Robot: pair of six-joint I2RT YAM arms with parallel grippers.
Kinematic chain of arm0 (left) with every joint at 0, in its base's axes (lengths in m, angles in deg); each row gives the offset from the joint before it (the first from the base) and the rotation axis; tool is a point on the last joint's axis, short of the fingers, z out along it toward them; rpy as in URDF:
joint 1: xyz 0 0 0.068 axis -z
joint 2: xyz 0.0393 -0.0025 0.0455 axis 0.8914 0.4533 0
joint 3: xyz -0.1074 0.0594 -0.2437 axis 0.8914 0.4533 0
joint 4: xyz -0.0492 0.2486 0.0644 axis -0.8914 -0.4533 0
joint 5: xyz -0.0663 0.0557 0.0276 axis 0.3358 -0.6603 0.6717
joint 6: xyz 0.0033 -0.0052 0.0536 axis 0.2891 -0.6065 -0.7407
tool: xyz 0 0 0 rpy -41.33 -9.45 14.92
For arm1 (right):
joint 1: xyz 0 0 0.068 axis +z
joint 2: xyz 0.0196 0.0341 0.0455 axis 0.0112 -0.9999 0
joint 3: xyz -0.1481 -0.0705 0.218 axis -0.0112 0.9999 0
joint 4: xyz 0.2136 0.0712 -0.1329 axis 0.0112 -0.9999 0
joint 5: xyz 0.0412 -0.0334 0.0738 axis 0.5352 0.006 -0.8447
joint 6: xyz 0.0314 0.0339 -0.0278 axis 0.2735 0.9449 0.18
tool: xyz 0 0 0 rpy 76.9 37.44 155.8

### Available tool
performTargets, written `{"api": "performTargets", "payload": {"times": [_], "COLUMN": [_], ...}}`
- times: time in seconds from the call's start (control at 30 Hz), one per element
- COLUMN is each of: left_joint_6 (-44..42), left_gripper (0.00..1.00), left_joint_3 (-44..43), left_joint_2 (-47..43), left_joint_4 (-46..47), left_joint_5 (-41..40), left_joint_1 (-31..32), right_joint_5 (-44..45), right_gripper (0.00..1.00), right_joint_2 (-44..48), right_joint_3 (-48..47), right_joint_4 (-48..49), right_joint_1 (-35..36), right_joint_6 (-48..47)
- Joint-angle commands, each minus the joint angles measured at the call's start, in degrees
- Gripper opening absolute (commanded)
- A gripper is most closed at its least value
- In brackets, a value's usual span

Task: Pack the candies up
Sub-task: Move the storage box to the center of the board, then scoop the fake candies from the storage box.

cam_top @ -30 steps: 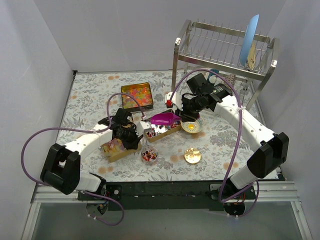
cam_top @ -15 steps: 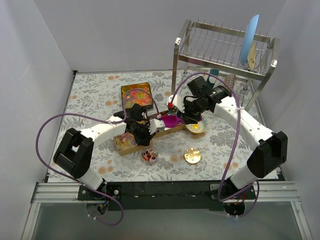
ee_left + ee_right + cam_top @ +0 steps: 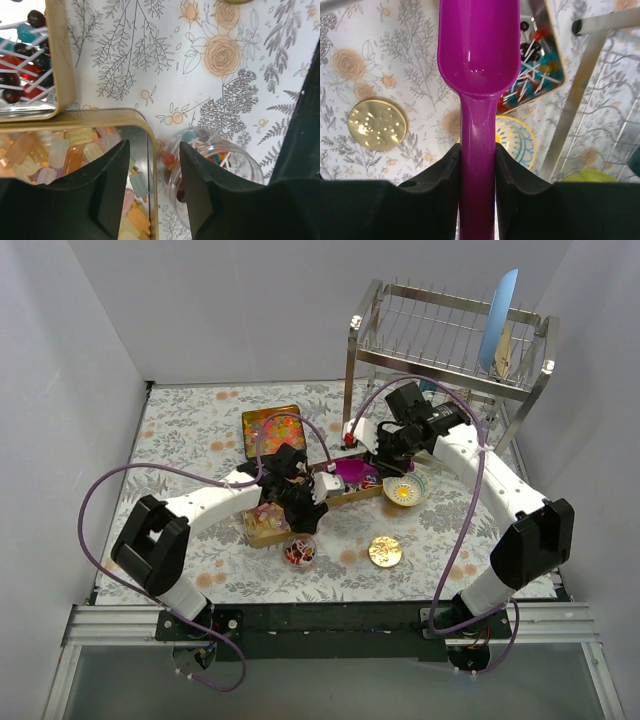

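Observation:
My right gripper (image 3: 385, 453) (image 3: 478, 150) is shut on the handle of the purple scoop (image 3: 350, 470) (image 3: 479, 45). The scoop's bowl looks empty and hangs over the table beside a tin of red and blue wrapped candies (image 3: 540, 65) (image 3: 22, 55). My left gripper (image 3: 297, 502) (image 3: 152, 150) is open. Its fingers straddle the rim of a tin of pastel gummies (image 3: 65, 150) (image 3: 262, 527), with one finger on the side of a small clear jar (image 3: 217, 160) (image 3: 298, 551) that holds a few candies. A square tin of orange-red beads (image 3: 273, 428) lies behind.
A flat gold lid (image 3: 384, 551) (image 3: 376, 123) lies on the flowered cloth at the front. A yellow and blue patterned bowl (image 3: 406, 490) (image 3: 516, 142) sits under my right wrist. A steel dish rack (image 3: 450, 340) stands at the back right, and its leg (image 3: 577, 100) is close to the scoop.
My left gripper has moved right together with the gummy tin. My right gripper has shifted slightly back and right with the scoop, so more of the bowl shows.

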Motion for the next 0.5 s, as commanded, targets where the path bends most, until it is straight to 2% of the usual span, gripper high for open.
{"api": "performTargets", "payload": {"times": [0.0, 0.13, 0.2, 0.23, 0.27, 0.3, 0.33, 0.37, 0.4, 0.43, 0.47], "left_joint_6": [3.3, 9.0, 15.4, 18.1, 22.3, 29.0, 32.9, 35.9, 41.2, 42.9, 44.4], "left_gripper": [0.47, 0.49, 0.49, 0.45, 0.44, 0.41, 0.33, 0.27, 0.2, 0.13, 0.0], "left_joint_3": [-1.3, 1.7, 3.9, 4.7, 5.2, 5.4, 5.2, 5.1, 4.9, 4.9, 5.0], "left_joint_2": [-11.8, -20.0, -22.6, -24.3, -24.7, -24.7, -23.7, -22.7, -21.3, -19.9, -17.4], "left_joint_4": [0.5, -0.8, -0.8, -0.7, -0.4, -0.8, -1.2, -2.3, -2.9, -3.5, -4.2], "left_joint_5": [0.4, -2.5, -4.8, -5.4, -6.0, -4.0, -2.1, 0.4, 2.0, 4.5, 5.5], "left_joint_1": [-1.0, -3.5, -8.4, -10.9, -18.0, -22.4, -27.2, -36.3, -40.9, -43.9, -48.7], "right_joint_5": [-0.6, 2.5, 5.6, 7.1, 10.0, 11.6, 13.1, 15.7, 18.7, 20.2, 23.1], "right_gripper": [0.01, 0.01, 0.01, 0.01, 0.01, 0.01, 0.01, 0.01, 0.01, 0.01, 0.01], "right_joint_2": [-3.1, -7.8, -9.4, -11.3, -12.3, -13.4, -15.4, -16.4, -17.8, -20.3, -21.7], "right_joint_3": [-9.6, -15.8, -18.0, -20.4, -21.6, -23.1, -24.3, -27.4, -28.9, -30.7, -34.9], "right_joint_4": [-3.4, -6.8, -7.8, -9.0, -9.6, -9.8, -10.1, -10.2, -10.7, -11.2, -12.0], "right_joint_1": [0.6, 2.9, 5.1, 6.1, 7.0, 8.7, 9.5, 10.4, 12.2, 13.1, 13.9], "right_joint_6": [-3.5, -7.9, -10.9, -12.3, -14.5, -15.9, -16.9, -18.9, -20.0, -21.1, -22.0]}}
